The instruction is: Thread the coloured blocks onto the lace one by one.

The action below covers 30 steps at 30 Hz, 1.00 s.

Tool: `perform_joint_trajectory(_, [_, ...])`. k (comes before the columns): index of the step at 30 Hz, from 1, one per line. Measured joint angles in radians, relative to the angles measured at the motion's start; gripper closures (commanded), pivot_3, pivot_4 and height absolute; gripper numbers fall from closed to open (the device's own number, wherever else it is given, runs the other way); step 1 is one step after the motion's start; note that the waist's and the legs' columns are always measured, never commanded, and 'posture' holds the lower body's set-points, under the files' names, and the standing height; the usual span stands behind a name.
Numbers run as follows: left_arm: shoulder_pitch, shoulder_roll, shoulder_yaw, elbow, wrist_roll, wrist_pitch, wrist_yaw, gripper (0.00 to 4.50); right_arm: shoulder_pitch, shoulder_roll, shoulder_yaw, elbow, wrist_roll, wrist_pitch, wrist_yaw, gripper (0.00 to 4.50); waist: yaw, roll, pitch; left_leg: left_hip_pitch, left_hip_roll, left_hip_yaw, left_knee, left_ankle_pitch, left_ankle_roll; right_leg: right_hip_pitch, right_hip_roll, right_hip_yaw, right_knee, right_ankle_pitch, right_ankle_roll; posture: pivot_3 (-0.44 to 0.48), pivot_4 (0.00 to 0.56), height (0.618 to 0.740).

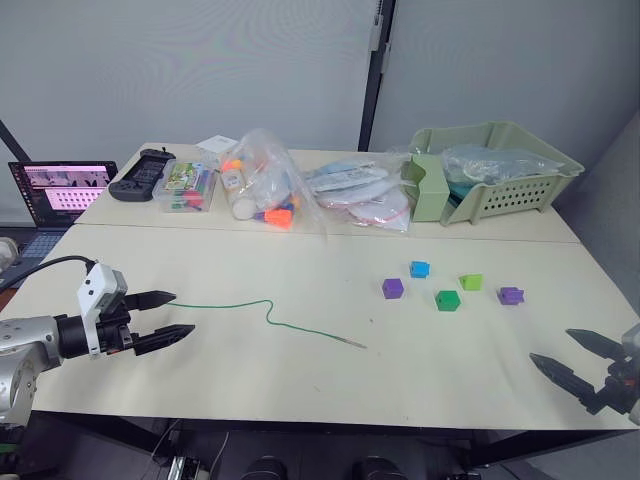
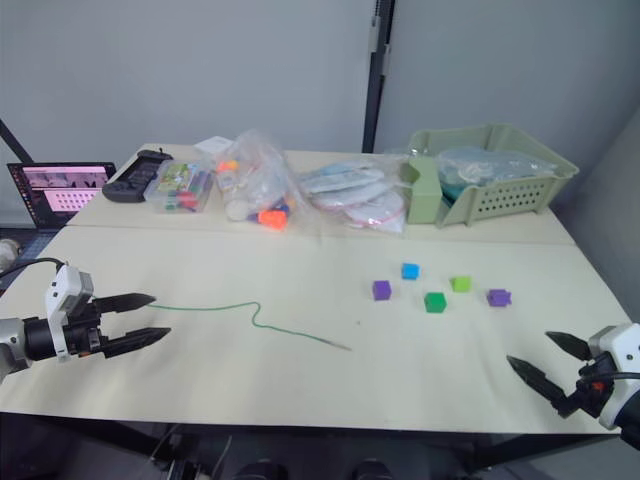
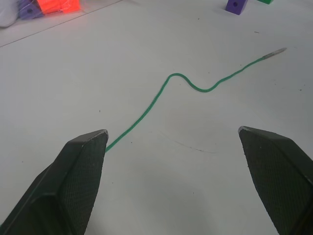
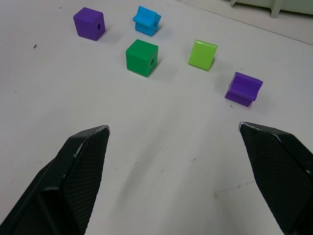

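Head views: on the pale table [image 1: 300,380], one thin green lace [image 1: 262,315], long axis running along the near edge, one end out of sight behind the left gripper [image 1: 168,318], the stiff pale tip [image 1: 355,345] pointing toward the right side. A single wavy kink about midway. Five small plastic blocks well apart from the tip, toward the right edge: purple block [image 1: 393,288], blue block [image 1: 419,269], dark green block [image 1: 448,300], lime block [image 1: 471,282], second purple block [image 1: 511,295]. Left gripper low over the near left corner, black fingers spread, holding nothing. Right gripper [image 1: 575,358] over the near right corner, likewise spread and empty. Along the far edge, clear plastic bags [image 1: 300,190] of parts, a pale green slotted basket [image 1: 495,170], a black controller [image 1: 140,172]; off the left edge, a laptop [image 1: 62,190].

Left wrist view: two textured black fingers [image 3: 80,181] wide apart, the braided cord running out of sight behind the left one, whether touching cannot be told. Cord leading away across the matte surface through its S-bend to the tip.

Right wrist view: fingers [image 4: 83,176] splayed over bare tabletop, nothing between them. All five blocks ahead, clustered loosely; round holes visible in the purple and dark green cubes; blue and second purple pieces less regular, stepped in outline.
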Motion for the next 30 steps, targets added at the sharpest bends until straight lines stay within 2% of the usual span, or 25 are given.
perform_joint_trajectory(4, [-0.017,-0.016,-0.006,0.0,-0.001,0.003,0.002,0.0,-0.008,0.01,0.0,0.0,0.002,0.0,-0.008,0.04,0.002,0.0,0.0,0.0,0.0,0.0,0.0,0.0,0.0,0.0,0.0,0.0,0.0,0.0,0.0,0.0,0.15,0.74])
perform_joint_trajectory(8, [-0.068,-0.068,-0.075,-0.029,-0.004,0.01,0.0,0.0,-0.067,0.021,0.026,-0.026,0.043,0.011,-0.011,0.04,0.0,0.0,0.0,0.001,0.0,0.0,0.001,0.0,0.0,0.001,0.0,0.0,0.001,0.0,0.0,0.0,0.15,0.74])
perform_joint_trajectory(13, [-0.184,-0.142,-0.221,-0.157,-0.021,0.052,-0.025,0.0,-0.127,-0.008,0.127,-0.127,0.113,0.068,0.05,0.04,0.001,0.0,0.0,-0.001,-0.001,-0.001,0.001,0.0,0.0,0.001,0.001,0.0,0.002,0.0,0.001,0.0,0.15,0.74])
perform_joint_trajectory(19, [-0.362,-0.259,-0.442,-0.173,0.0,0.072,-0.104,0.0,-0.156,-0.095,0.222,-0.225,0.159,0.135,0.135,0.04,0.001,0.0,0.0,-0.002,-0.004,-0.002,0.004,0.0,0.0,0.001,0.002,0.0,0.003,0.001,0.001,0.0,0.15,0.74])
perform_joint_trajectory(25, [-0.477,-0.368,-0.61,-0.015,0.144,-0.058,-0.161,0.0,-0.16,-0.13,0.275,-0.29,0.138,0.156,0.113,0.04,0.0,0.0,0.0,-0.002,-0.004,-0.002,0.005,0.0,0.0,0.0,0.003,0.0,0.003,0.001,0.001,0.0,0.15,0.74])
perform_joint_trajectory(30, [-0.58,-0.456,-0.675,0.21,0.254,-0.188,-0.18,0.0,-0.127,-0.131,0.272,-0.376,0.14,0.192,0.068,0.04,0.002,0.0,0.0,-0.003,-0.005,-0.003,0.007,0.0,0.0,0.0,0.003,0.0,0.003,0.001,0.002,0.0,0.15,0.74])
